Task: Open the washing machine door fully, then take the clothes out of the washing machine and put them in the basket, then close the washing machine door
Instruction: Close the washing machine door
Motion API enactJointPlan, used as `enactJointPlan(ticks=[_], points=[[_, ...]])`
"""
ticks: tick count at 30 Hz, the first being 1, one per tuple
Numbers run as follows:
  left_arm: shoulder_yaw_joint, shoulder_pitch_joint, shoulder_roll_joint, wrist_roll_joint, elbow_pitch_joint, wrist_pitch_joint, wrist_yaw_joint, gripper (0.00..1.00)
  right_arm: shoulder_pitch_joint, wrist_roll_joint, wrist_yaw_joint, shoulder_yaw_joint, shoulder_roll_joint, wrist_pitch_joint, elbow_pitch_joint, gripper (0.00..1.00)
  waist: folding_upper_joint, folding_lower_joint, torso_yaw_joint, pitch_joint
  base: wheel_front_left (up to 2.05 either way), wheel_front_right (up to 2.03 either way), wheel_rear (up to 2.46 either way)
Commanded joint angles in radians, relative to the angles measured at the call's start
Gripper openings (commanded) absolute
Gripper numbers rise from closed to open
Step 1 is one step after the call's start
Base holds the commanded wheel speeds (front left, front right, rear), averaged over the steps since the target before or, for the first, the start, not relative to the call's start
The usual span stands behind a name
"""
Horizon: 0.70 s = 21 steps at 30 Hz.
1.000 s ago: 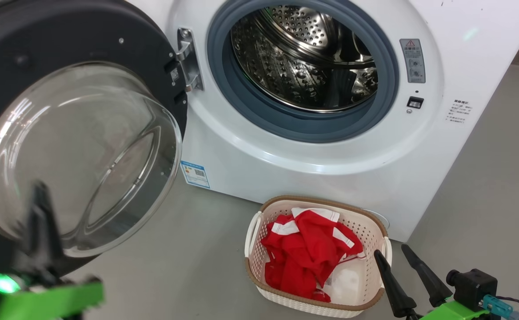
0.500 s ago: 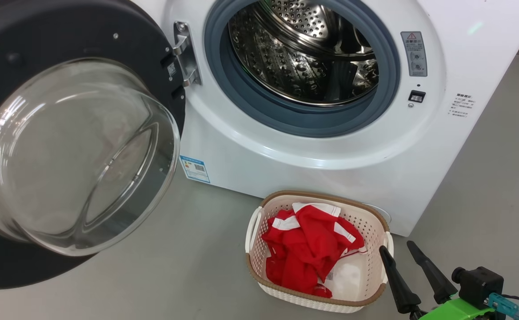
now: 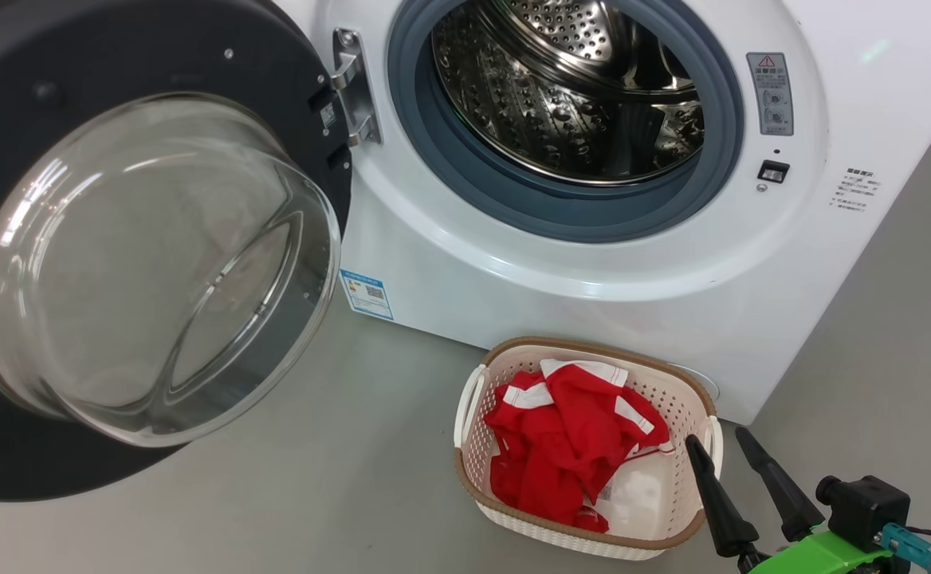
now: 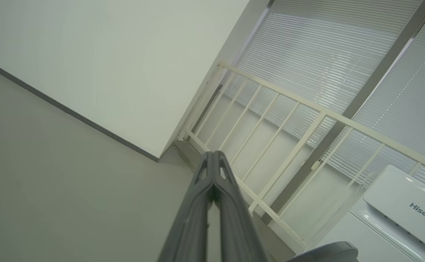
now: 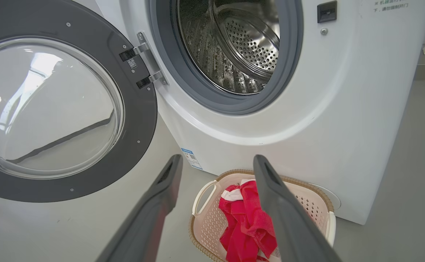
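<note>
Black-rimmed washing machine door (image 3: pixel 147 263) hangs swung wide at far left, glass bowl facing you, hinge (image 3: pixel 351 88) on its right edge. The drum (image 3: pixel 569 88) of the washing machine (image 3: pixel 593 271) shows bare steel with no fabric visible. Lower right, the clothes (image 3: pixel 577 438) lie heaped in the basket (image 3: pixel 677 406), which stands on the floor just in front of the machine. The right gripper (image 3: pixel 718 436) sits at the basket's right edge, jaws spread wide, holding nothing. The left gripper (image 4: pixel 212 154) is pinched fully together and empty, aimed at a wall and a white railing (image 4: pixel 289 105) (away from the machine).

Judgement: unloading looks done, so closing the door is the step in hand. Next you need an arm behind the door's far left edge, pushing it rightward round the hinge until the latch catches.

Versus a second ago: the left gripper was a blur low in front of the door glass and has since swung off. The head camera shifted slightly. Basket, clothes and right gripper are unchanged relative to each other.
</note>
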Motion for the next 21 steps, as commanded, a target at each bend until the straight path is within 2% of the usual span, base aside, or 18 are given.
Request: enactJointPlan(ticks=[1, 4, 6, 12, 21], points=[[-0.002, -0.028, 0.076, -0.002, -0.004, 0.036, 0.006, 0.0, -0.011, -0.014, 0.007, 0.024, -0.003, -0.006, -0.026, 1.0, 0.0, 0.0, 0.0, 0.0, 0.0, 0.0, 0.0], [-0.053, -0.05, 0.125, -0.004, 0.086, 0.196, -0.006, 0.0, -0.013, -0.014, 0.007, 0.027, 0.0, -0.006, -0.026, 1.0, 0.0, 0.0, 0.002, 0.002, 0.0, 0.0, 0.0], [-0.067, -0.061, 0.153, -0.002, 0.121, 0.249, -0.006, 0.0, -0.015, -0.014, 0.007, 0.029, 0.001, -0.006, -0.026, 1.0, 0.0, 0.0, 0.001, 0.004, 0.0, 0.0, 0.0], [-0.094, -0.08, 0.184, -0.051, 0.212, 0.471, -0.028, 0.0, -0.017, -0.014, 0.007, 0.035, 0.004, -0.006, -0.026, 1.0, 0.0, 0.0, -0.005, 0.007, 0.0, 0.0, 0.0], [-0.102, -0.045, 0.191, -0.1, 0.202, 0.654, -0.035, 0.0, -0.023, -0.01, 0.007, 0.033, 0.0, -0.006, -0.028, 1.0, 0.0, 0.0, -0.022, 0.012, 0.0, 0.0, 0.0]])
